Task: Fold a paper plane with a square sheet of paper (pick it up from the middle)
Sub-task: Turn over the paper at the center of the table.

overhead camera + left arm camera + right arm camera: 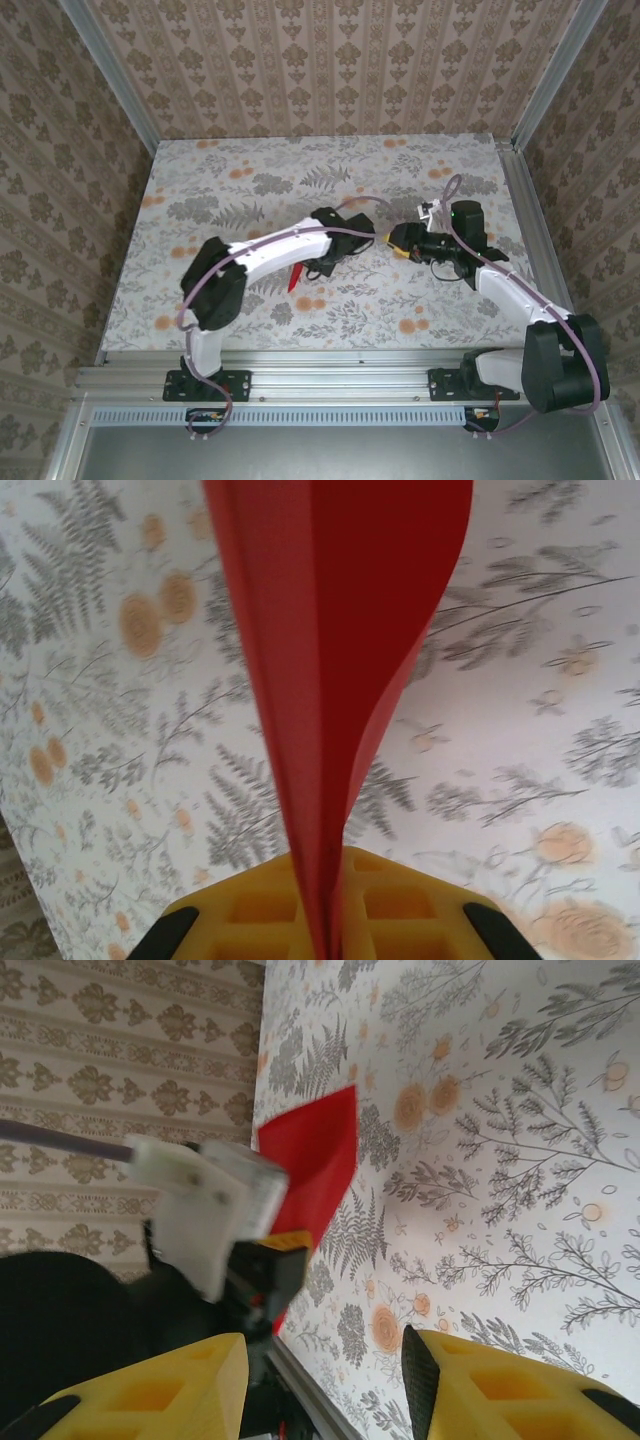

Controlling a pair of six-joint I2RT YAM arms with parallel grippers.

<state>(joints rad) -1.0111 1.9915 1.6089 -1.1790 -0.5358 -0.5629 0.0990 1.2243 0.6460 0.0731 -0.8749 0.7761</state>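
The sheet of paper is bright red and folded into a narrow, pointed paper plane (330, 680). It runs up from between the yellow pads of my left gripper (330, 935), which is shut on its lower end. The folded layers flare apart higher up. From above, the red tip (295, 277) pokes out below the left gripper (328, 258) over the middle of the table. My right gripper (400, 241) hovers just to its right, facing it. Its yellow fingers (150, 1395) are open with nothing between them. The red paper (318, 1150) shows beyond them.
The floral tablecloth (250, 190) covers the table, with patterned walls on three sides. A metal rail (330, 375) runs along the near edge by the arm bases. The left wrist's white camera mount (200, 1200) sits close in front of the right gripper.
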